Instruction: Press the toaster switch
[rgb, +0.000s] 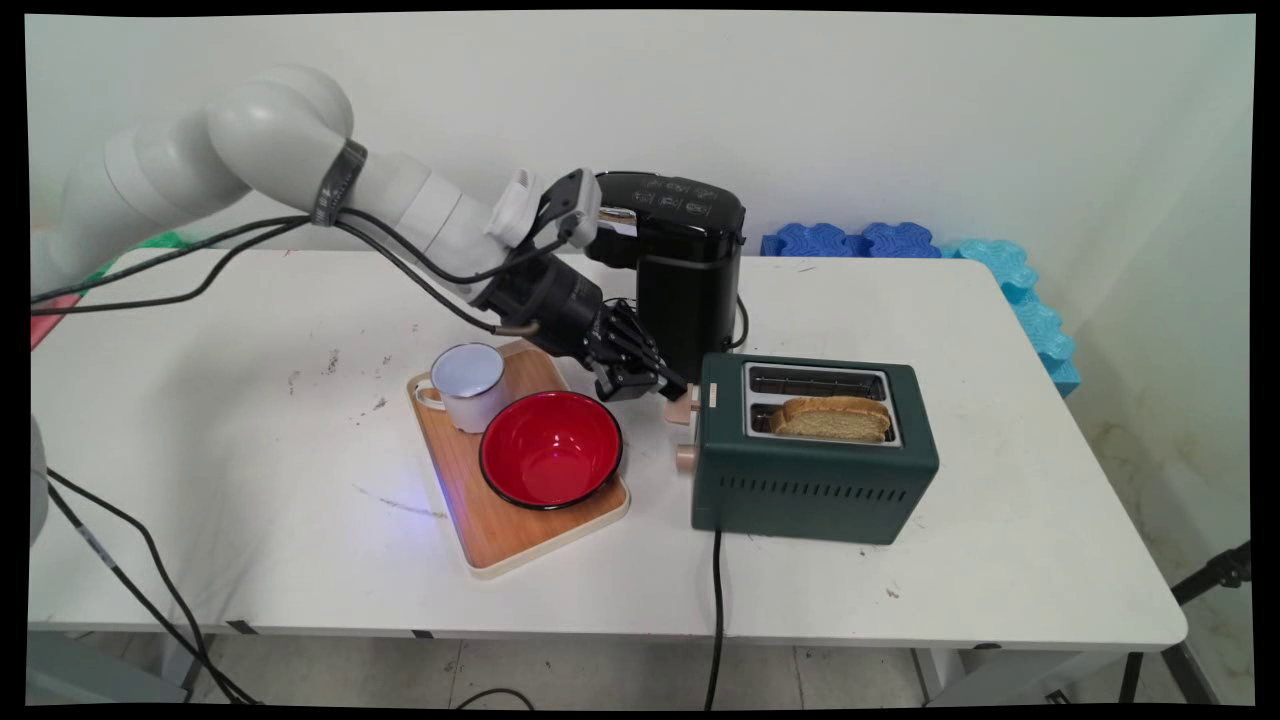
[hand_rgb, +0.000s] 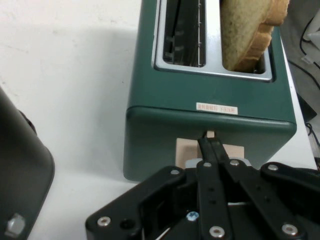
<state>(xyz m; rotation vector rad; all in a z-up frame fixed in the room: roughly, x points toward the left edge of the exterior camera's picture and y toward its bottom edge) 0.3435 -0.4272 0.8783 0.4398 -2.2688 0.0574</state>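
A dark green two-slot toaster (rgb: 815, 480) (hand_rgb: 210, 117) stands right of centre on the white table. One slice of toast (rgb: 832, 418) (hand_rgb: 250, 35) sticks up from its nearer slot; the far slot is empty. My gripper (rgb: 672, 388) (hand_rgb: 208, 141) is shut, and its tips rest on top of the beige lever (rgb: 683, 408) (hand_rgb: 235, 151) on the toaster's left end. A round beige knob (rgb: 686, 458) sits below the lever.
A black coffee machine (rgb: 680, 270) (hand_rgb: 20, 170) stands just behind the gripper. Left of the toaster lies a wooden tray (rgb: 500, 530) with a white mug (rgb: 468, 385) and a red bowl (rgb: 550, 450). Blue foam pieces (rgb: 900, 240) line the back right edge. The toaster's cord (rgb: 716, 600) hangs over the front.
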